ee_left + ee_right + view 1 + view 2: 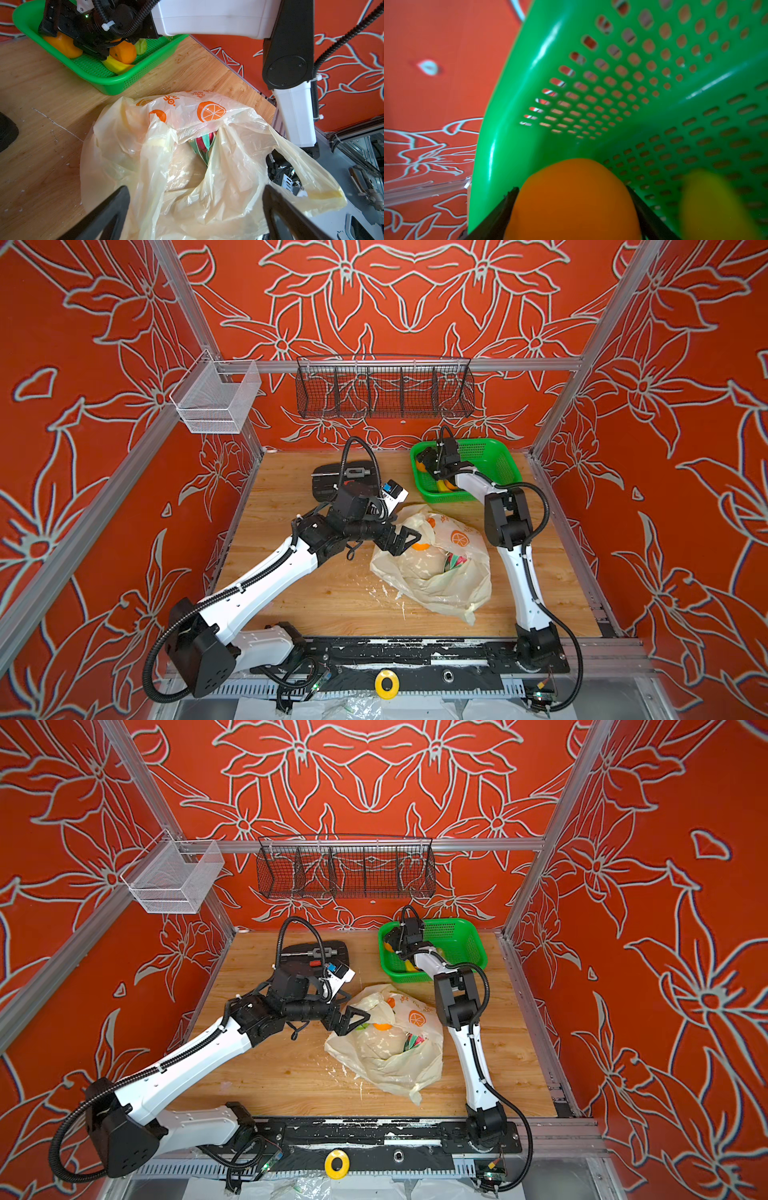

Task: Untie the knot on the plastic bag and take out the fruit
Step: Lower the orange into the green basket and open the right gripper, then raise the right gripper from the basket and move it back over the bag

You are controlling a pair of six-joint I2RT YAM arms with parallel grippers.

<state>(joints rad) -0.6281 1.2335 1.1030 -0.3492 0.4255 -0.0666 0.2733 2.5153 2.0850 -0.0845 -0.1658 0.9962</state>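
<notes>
The cream-white plastic bag lies mid-table, mouth gaping, one handle strip loose; the knot is out of view. Inside show an orange fruit and a pink-and-green dragon fruit. My left gripper hangs open over the bag's left edge, its jaws wide apart with only plastic below. My right gripper is down in the green basket, its fingers tight against both sides of an orange fruit.
The basket also holds an orange, a yellow piece and a green one. A black tool lies at the back. A black wire rack and a white mesh bin hang above. The right arm stands beside the bag.
</notes>
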